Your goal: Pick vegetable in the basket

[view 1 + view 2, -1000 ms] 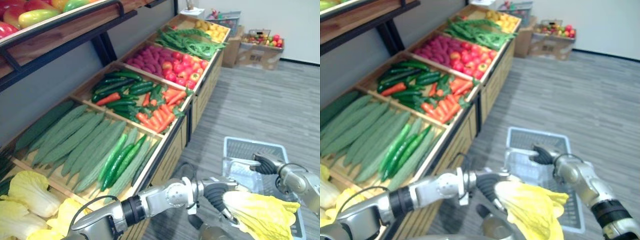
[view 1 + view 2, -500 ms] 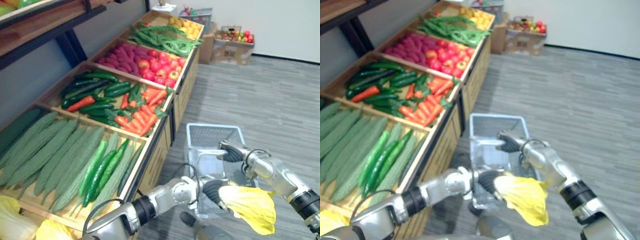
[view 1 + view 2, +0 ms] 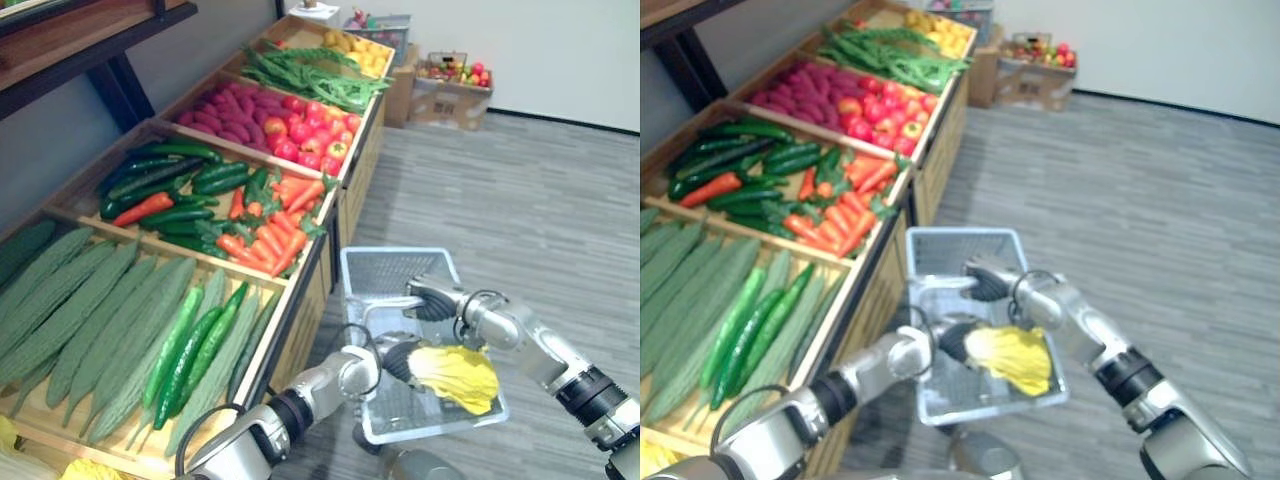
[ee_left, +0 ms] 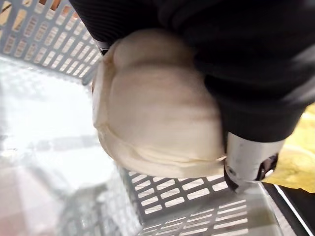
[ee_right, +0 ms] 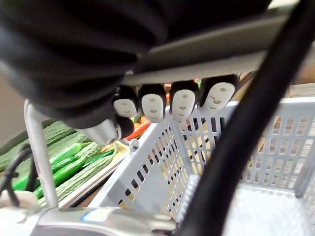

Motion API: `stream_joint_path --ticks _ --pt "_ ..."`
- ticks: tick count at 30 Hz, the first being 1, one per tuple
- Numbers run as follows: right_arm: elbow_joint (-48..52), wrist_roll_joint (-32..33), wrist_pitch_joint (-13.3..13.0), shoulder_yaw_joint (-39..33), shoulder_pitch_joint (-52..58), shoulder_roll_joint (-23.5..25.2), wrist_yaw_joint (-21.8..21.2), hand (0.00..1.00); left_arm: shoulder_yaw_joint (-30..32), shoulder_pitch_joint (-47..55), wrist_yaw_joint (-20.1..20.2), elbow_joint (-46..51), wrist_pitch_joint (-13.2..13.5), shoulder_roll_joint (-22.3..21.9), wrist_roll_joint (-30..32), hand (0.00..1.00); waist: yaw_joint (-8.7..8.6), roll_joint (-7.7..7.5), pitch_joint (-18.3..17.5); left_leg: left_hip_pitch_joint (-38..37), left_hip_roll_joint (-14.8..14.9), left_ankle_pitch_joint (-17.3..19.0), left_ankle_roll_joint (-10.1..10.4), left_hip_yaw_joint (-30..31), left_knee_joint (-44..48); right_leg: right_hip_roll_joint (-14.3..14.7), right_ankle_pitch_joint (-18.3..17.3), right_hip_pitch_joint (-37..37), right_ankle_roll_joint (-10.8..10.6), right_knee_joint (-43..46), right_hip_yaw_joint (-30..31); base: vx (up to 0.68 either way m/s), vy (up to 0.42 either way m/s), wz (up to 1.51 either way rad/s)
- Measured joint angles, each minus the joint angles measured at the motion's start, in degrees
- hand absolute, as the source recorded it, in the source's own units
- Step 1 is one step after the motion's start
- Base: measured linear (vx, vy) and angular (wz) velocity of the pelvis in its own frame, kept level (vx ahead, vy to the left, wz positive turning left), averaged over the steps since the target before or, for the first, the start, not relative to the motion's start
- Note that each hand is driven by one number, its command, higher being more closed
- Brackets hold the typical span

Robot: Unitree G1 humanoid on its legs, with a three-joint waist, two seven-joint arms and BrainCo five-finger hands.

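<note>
Cabbage (image 3: 455, 375), likely light, leaves soft: left hand (image 3: 400, 360) is clasping its firmer stem, right hand (image 3: 432, 298) gripping basket handle (image 5: 216, 63)

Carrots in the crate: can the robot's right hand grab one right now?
Probably not. The right hand is curled round the handle of the basket, so it's busy, and the carrots lie beyond the basket, past the left hand holding the cabbage.

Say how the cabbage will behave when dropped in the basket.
The cabbage probably is light for its bulk: the left hand alone carries it. Its frilly leaf end looks floppy; the pale base looks firmer.
</note>
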State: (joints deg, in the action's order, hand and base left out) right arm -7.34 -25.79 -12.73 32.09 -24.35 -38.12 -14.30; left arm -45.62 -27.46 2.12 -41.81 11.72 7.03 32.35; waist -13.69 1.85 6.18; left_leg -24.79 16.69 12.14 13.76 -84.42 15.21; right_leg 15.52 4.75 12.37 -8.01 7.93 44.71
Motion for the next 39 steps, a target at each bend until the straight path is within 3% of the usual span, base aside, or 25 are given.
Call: stream_joint_path --ticks 5,11,18,21,25,27,28,29,31,34,39 --pt "1.69 1.67 0.05 0.23 0.04 -0.10 -1.54 1.00 5.71 0.03 -2.24 -4.18 -2.73 -2.94 0.54 0.00 -0.04 -1.35 -0.10 -0.32 -0.01 0.00 0.00 -0.22 -0.18 0.24 -0.22 -0.05 -0.17 0.14 -0.05 -0.02 -0.122 -0.01" --pt "2.66 2.24 0.09 -0.14 1.77 -0.37 -2.28 1.00 6.47 0.03 -2.62 -4.14 -3.54 -4.35 0.57 0.00 0.37 -1.38 -0.11 -0.37 0.07 0.00 0.01 0.25 -1.12 0.02 0.04 -0.38 0.09 0.05 -0.97 -0.01 -0.096 0.08" --pt "2.63 2.06 0.80 -7.88 9.53 0.14 -2.33 1.00 -3.80 -0.06 -0.96 10.54 -1.75 -4.50 -0.88 0.00 3.18 -1.46 -0.17 1.39 -0.35 0.14 -0.05 3.65 -2.23 -2.65 0.50 -0.69 0.34 -0.08 -4.41 -0.03 -0.089 0.33" --pt "2.44 2.04 0.85 -14.93 13.37 1.41 -2.20 1.00 -7.08 0.54 1.54 18.23 -1.25 -3.38 -7.79 0.00 3.49 -1.74 -0.19 2.95 -0.37 0.70 -0.17 7.01 -2.47 -4.53 0.33 -0.66 0.14 -0.14 -7.31 -0.10 -0.101 0.56" --pt "-1.58 0.97 0.73 -22.93 17.54 4.16 -0.89 1.00 -11.25 0.67 5.31 30.04 -2.47 5.01 -18.32 0.00 3.41 -1.98 -0.45 5.80 -0.32 0.94 -0.71 13.12 -2.39 -7.68 0.25 -0.68 0.06 -0.15 -12.20 -0.09 -0.082 0.68" --pt "-8.73 0.72 1.61 -27.06 17.94 5.42 0.96 1.00 -13.91 0.69 6.58 39.87 -0.65 9.77 -24.79 0.00 4.57 -1.90 -0.58 7.34 -0.13 1.09 -0.92 15.86 -2.10 -9.17 0.21 -0.72 0.06 -0.25 -14.58 -0.08 -0.058 0.77" --pt "-14.23 -0.39 3.03 -31.09 17.97 6.61 2.57 1.00 -15.97 0.77 7.51 47.61 2.04 11.40 -29.59 0.00 6.03 -1.75 -0.71 8.42 -0.12 1.04 -1.09 17.78 -2.00 -10.24 0.21 -0.75 0.05 -0.55 -16.24 -0.05 -0.020 0.90" --pt "-18.87 -1.29 4.39 -35.48 18.41 7.87 3.77 1.00 -16.98 0.97 7.97 54.15 4.63 11.43 -32.46 0.00 6.86 -1.55 -1.00 9.75 -0.07 0.88 -1.46 20.25 -1.97 -11.52 0.21 -0.98 0.05 -1.09 -18.41 -0.05 -0.022 0.97" --pt "-23.00 -1.61 5.65 -41.45 19.97 9.78 4.82 1.00 -16.84 1.30 8.41 59.08 6.87 11.43 -36.10 0.00 8.27 -1.42 -1.37 11.22 0.08 0.58 -1.94 23.28 -1.90 -13.13 0.21 -1.72 0.06 -1.89 -21.30 -0.03 -0.024 0.98" --pt "-28.95 -1.55 7.42 -53.83 25.92 15.07 7.89 1.00 -12.34 5.39 8.41 61.20 7.57 13.60 -43.19 0.00 9.98 -1.44 -3.08 15.53 0.20 0.13 -3.10 31.72 -1.38 -16.53 0.16 -2.91 -0.01 -2.54 -28.84 -0.05 -0.039 1.22" --pt "-36.21 3.18 8.68 -67.44 34.41 23.16 11.92 1.00 0.40 14.59 6.27 61.55 6.43 17.94 -43.36 0.00 12.35 -1.66 -4.61 20.98 -2.58 -1.25 -6.51 44.20 -2.74 -21.84 -0.45 -5.26 -0.52 -2.83 -39.10 -0.09 0.020 1.27"
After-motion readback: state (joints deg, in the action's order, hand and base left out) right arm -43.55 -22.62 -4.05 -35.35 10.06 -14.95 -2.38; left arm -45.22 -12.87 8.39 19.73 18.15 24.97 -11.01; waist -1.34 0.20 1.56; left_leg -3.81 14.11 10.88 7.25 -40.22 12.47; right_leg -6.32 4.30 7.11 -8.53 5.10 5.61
